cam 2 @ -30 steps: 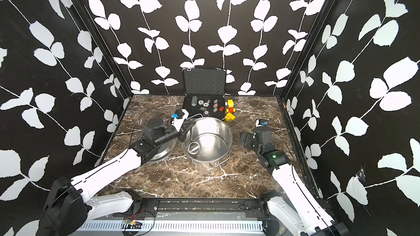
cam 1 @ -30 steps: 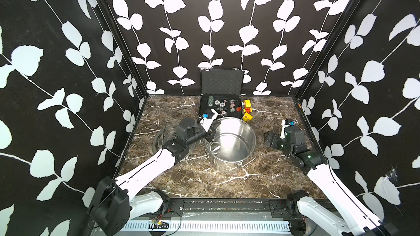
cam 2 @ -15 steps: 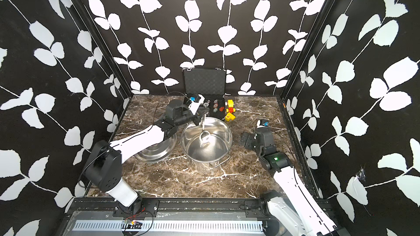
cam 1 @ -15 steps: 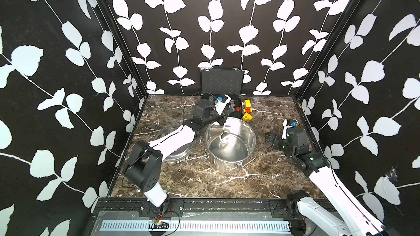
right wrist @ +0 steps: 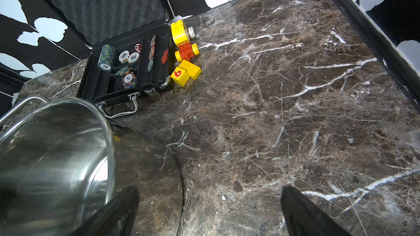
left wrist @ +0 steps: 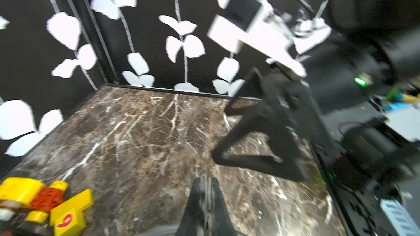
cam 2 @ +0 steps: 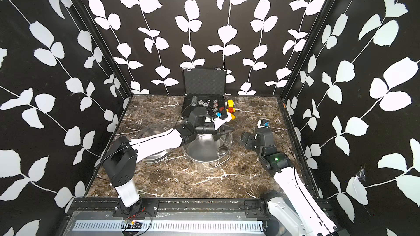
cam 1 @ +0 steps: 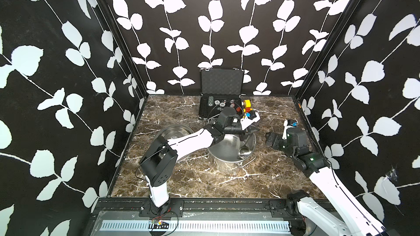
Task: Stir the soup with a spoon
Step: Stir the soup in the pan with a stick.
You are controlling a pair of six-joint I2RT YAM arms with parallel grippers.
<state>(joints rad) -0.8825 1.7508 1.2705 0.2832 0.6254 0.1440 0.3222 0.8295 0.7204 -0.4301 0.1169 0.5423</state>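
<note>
In both top views the spoon (cam 1: 243, 153) stands bowl-down in the pot (cam 1: 223, 166) near centre frame, its handle rising into the left pincer (cam 1: 252, 130), clamped on it. The left wrist view gives only the pressed fingers (left wrist: 204, 198) (blurred), spoon hidden. The right wrist view shows the right pincer (right wrist: 210, 190) wide apart beside the pot.

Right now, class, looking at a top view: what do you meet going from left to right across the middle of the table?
Steel lid → pot → right gripper.
</note>
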